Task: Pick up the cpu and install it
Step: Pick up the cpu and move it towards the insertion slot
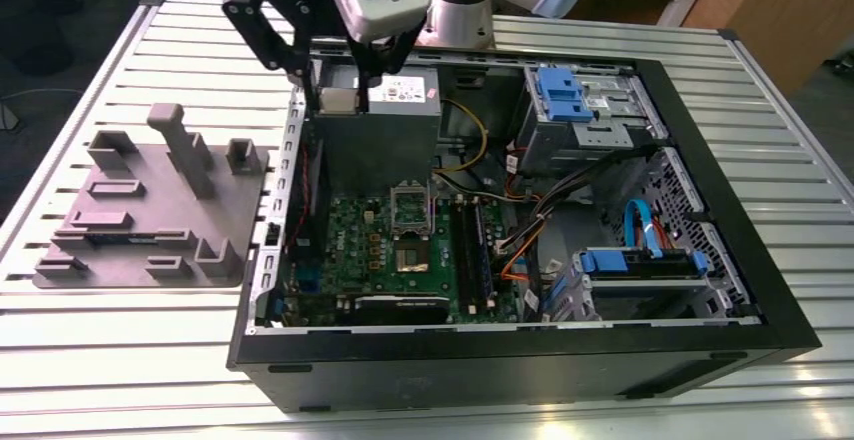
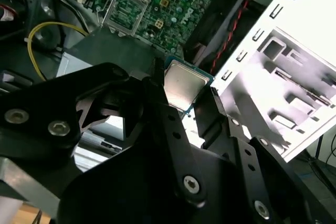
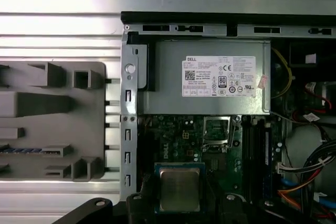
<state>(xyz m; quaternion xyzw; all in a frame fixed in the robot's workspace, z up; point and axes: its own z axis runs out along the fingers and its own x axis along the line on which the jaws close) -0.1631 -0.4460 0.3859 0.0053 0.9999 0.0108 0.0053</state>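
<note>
cpu (image 2: 184, 85): small flat square chip, silvery-grey metal top on a green-rimmed base. it is off every surface and carried in the air. the two black fingers of the gripper (image 2: 185, 92) are closed on its opposite edges, and its metal top faces the cameras in both wrist views.

landmark: the big grey metal power-supply box with a white label (image 1: 376, 132), inside the open black computer case (image 1: 747, 290).
- in the exterior view the gripper (image 1: 340, 85) hangs over the box, toward the corner nearest the case wall. how high it is above the box i cannot tell.
- the green motherboard (image 1: 350, 250) lies just beside the box, on its long side away from the arm's base.
- the square metal-framed cpu socket (image 1: 408, 252) sits on that board, well apart from the box corner where the chip hangs. its hinged cover plate (image 1: 410, 203) stands open and the seat looks unfilled.
- the grey plastic plate with upright blocks (image 1: 147, 210) rests outside the case on the slatted aluminium table (image 1: 134, 360), on the far side of the case wall from the box.

progress, as i judge it: the pick-up is done. the chip is not yet over the socket, so carrying, aligning and seating all remain.
</note>
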